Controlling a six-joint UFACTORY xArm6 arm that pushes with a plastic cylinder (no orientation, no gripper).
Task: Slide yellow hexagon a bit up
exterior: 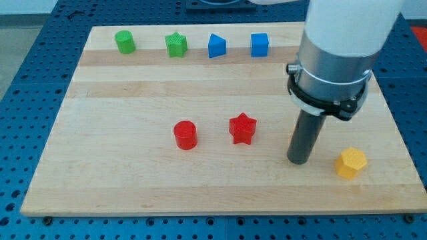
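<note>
- Tip first: my tip [298, 160] is a bare rod end with nothing to open or grasp; you see it resting on the board just to the view's left of the yellow hexagon [350, 163], apart from it.
- Find that hexagon near the wooden board [133, 193]'s lower right corner.
- Judge the step as approach: no contact shows yet.
- Next, you'd want the tip brought round below the hexagon, then a short push toward the view's top.
- Leave the red star [242, 129] and red cylinder [185, 135], further left, alone.
</note>
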